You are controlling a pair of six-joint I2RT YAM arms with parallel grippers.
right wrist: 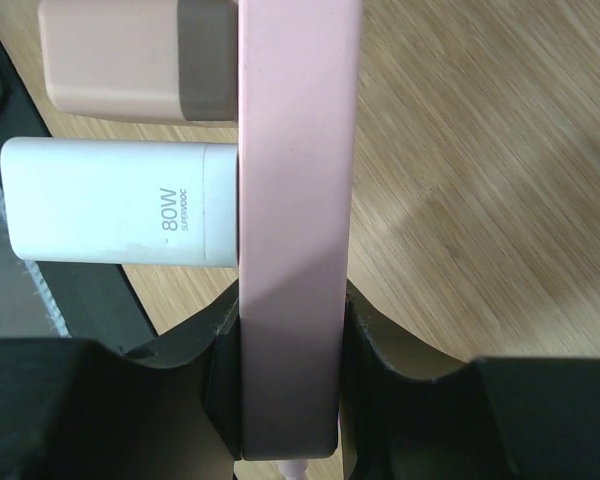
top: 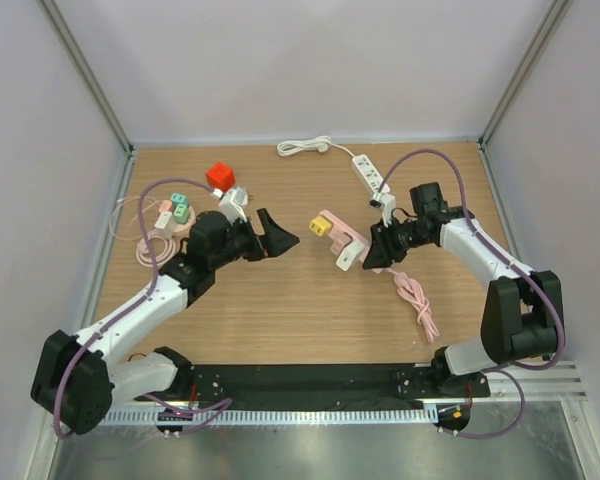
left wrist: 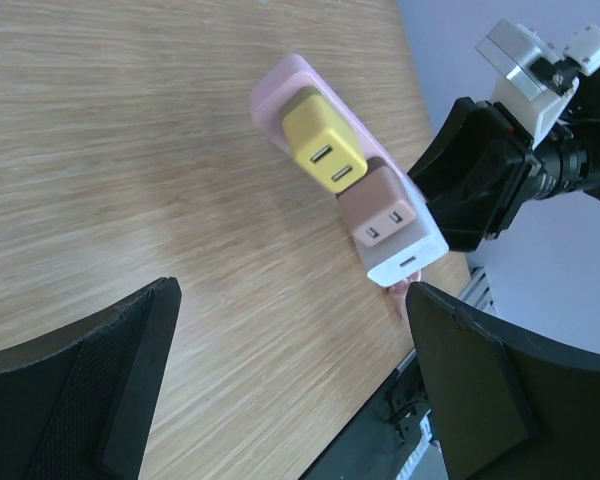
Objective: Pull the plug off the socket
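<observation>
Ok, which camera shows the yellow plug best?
The left wrist view: the yellow plug, on the pink strip, sits central, large, its two slots facing the camera. The top external view shows it only as a small block. The right wrist view misses it.

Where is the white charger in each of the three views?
Top external: white charger just right of centre.
Left wrist: charger right of centre, under the brown plug.
Right wrist: charger at left, middle height.
Shared landmark: the pink power strip holding it.

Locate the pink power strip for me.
In the top view the pink power strip is right of centre, clamped at one end by the right gripper, with the open left gripper facing it.
</observation>
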